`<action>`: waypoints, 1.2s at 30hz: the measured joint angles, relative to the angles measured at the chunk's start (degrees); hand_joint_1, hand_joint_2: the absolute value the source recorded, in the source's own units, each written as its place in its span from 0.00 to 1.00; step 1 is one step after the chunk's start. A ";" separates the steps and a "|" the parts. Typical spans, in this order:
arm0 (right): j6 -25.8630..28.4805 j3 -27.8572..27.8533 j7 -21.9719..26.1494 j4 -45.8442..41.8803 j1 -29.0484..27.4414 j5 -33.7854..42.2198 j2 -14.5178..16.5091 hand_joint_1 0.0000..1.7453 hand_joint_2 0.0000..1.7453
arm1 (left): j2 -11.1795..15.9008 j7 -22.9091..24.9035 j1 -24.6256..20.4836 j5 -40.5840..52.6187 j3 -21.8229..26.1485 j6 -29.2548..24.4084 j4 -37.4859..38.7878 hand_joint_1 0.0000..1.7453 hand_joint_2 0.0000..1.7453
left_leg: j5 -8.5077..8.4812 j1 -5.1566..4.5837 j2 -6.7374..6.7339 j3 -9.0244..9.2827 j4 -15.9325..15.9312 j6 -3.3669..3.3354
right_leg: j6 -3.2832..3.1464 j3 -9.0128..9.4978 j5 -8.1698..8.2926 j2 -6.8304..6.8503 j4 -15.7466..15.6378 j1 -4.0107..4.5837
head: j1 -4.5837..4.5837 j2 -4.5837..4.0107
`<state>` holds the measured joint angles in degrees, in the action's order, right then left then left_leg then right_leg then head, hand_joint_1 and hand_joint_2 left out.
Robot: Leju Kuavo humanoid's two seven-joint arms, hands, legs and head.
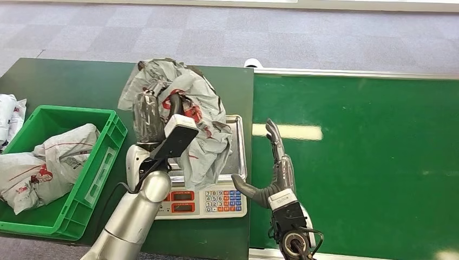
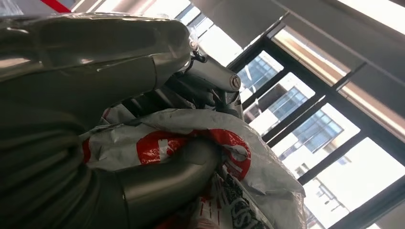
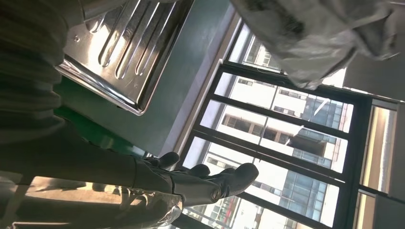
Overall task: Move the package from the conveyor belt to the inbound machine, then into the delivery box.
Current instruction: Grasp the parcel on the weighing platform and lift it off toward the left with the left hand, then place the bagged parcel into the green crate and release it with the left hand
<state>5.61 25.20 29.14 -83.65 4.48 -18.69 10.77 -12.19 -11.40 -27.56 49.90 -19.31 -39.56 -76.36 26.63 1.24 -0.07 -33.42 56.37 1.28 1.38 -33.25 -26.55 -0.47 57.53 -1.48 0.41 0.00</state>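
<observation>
A crumpled grey plastic package (image 1: 197,111) with red print hangs over the steel tray (image 1: 237,142) of the inbound scale. My left hand (image 1: 153,116) grips it from the crate side, fingers wrapped in the plastic. Close up, its thumb (image 2: 167,176) presses into the package (image 2: 239,157). My right hand (image 1: 275,176) is open just right of the scale, over the green conveyor belt (image 1: 368,162), fingers straight and thumb toward the scale. In the right wrist view the package (image 3: 325,33) hangs apart from the bare tray (image 3: 119,52), beyond my fingers (image 3: 205,183).
The scale's keypad and red displays (image 1: 208,201) face me below the tray. A green delivery crate (image 1: 105,157) at the left holds grey packages (image 1: 48,162). More bags (image 1: 11,116) lie at the far left edge. Grey carpet lies beyond the table.
</observation>
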 joint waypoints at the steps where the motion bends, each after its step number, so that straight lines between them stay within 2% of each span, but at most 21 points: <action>1: 0.29 -0.15 0.12 0.00 -0.25 0.09 -0.01 0.00 1.00 | 0.46 -0.28 0.68 0.39 0.71 -0.22 -2.33 1.00 1.00 | 0.00 0.00 0.00 0.00 0.00 0.00 | 0.00 0.00 0.00 0.00 0.00 0.00 | -0.01 0.00; 4: 0.90 -0.62 0.34 0.00 -1.08 0.22 -0.02 0.00 1.00 | 1.91 -1.06 2.47 1.33 4.03 -0.43 -7.65 1.00 1.00 | 0.00 0.00 -0.01 0.01 0.00 0.00 | 0.00 -0.01 0.00 0.00 0.00 0.00 | 0.00 0.00; 9: 1.18 -1.07 0.38 0.00 -1.76 0.22 0.00 0.00 1.00 | 3.23 -1.97 3.89 1.46 7.98 -0.45 -11.62 1.00 1.00 | -0.01 0.00 0.01 0.01 0.00 0.00 | 0.00 0.01 -0.01 0.03 0.00 0.00 | -0.01 0.00; 11: 1.25 -1.19 0.39 0.00 -1.87 0.22 0.01 0.00 1.00 | 3.44 -0.65 4.06 3.22 9.05 -0.41 -12.25 1.00 1.00 | -0.01 0.00 0.00 0.01 0.00 0.00 | 0.00 0.02 0.00 0.02 0.00 0.00 | -0.01 0.00; 13: 1.41 -1.29 0.38 0.00 -2.08 0.24 -0.02 0.00 1.00 | 4.47 3.04 4.04 6.42 10.97 -0.15 -12.21 1.00 1.00 | 0.00 -0.01 -0.02 0.02 -0.01 0.00 | -0.01 0.02 0.00 0.00 0.00 0.00 | -0.03 0.00; 16: 1.66 -1.72 0.29 -0.11 -2.83 0.65 -0.15 0.00 1.00 | 8.47 6.75 3.69 7.64 16.11 -0.03 -10.14 1.00 1.00 | 0.00 0.04 -0.19 0.10 -0.03 0.01 | -0.02 0.00 0.00 -0.18 0.02 0.04 | -0.01 0.00; 21: 1.21 -2.70 -0.30 -0.24 -3.85 1.26 -0.36 0.00 1.00 | 16.85 6.49 3.49 5.89 28.88 -0.17 -4.46 1.00 1.00 | 0.00 0.19 -0.33 0.10 -0.05 0.07 | -0.10 -0.10 -0.05 -0.32 0.10 0.19 | -0.01 0.00; 25: 0.75 -2.88 -0.79 -0.19 -3.87 1.14 -0.36 0.00 1.00 | 22.39 8.79 4.06 8.44 36.41 0.38 -0.23 0.99 1.00 | 0.02 0.20 -0.32 0.05 -0.05 0.09 | -0.15 -0.10 -0.09 -0.32 0.12 0.19 | -0.04 0.00; 27: 0.62 -2.87 -1.08 -0.08 -3.86 1.27 -0.34 0.00 1.00 | 24.95 10.53 4.43 10.70 39.78 0.48 2.11 0.82 1.00 | 0.03 0.19 -0.33 0.05 -0.05 0.10 | -0.15 -0.12 -0.09 -0.32 0.11 0.19 | -0.04 0.00; 29: 0.62 -2.81 -1.21 0.10 -3.84 1.46 -0.32 0.00 1.00 | 27.03 11.40 4.45 12.19 42.23 0.26 4.57 0.33 1.00 | 0.03 0.19 -0.31 0.04 -0.05 0.10 | -0.16 -0.14 -0.10 -0.29 0.11 0.19 | -0.04 0.00; 31: 0.62 -2.75 -1.25 0.20 -3.83 1.55 -0.30 0.00 1.00 | 27.94 11.51 4.37 12.48 43.15 0.13 5.75 0.00 1.00 | 0.03 0.19 -0.31 0.04 -0.05 0.10 | -0.16 -0.15 -0.10 -0.28 0.10 0.18 | -0.04 0.00; 33: 0.62 -2.69 -1.30 0.39 -3.79 1.68 -0.26 0.00 1.00 | 28.97 10.75 3.87 11.85 44.16 0.06 7.54 0.00 1.00 | 0.03 0.19 -0.30 0.04 -0.05 0.10 | -0.16 -0.15 -0.10 -0.27 0.10 0.19 | -0.04 0.00; 36: 0.64 -2.55 -1.42 1.17 -3.66 1.99 -0.15 0.00 1.00 | 31.03 6.98 2.28 6.58 46.20 1.25 13.22 0.00 1.00 | 0.02 0.19 -0.24 0.06 -0.05 0.11 | -0.16 -0.11 -0.09 -0.25 0.10 0.19 | -0.03 0.00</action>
<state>6.26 22.65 27.72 -82.48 0.82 -16.69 10.62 18.85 -4.41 -25.29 56.47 26.90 -38.31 -63.13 26.64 1.43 -0.32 -33.37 56.33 1.39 1.22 -33.36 -26.64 -0.72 57.63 -1.30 0.38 0.00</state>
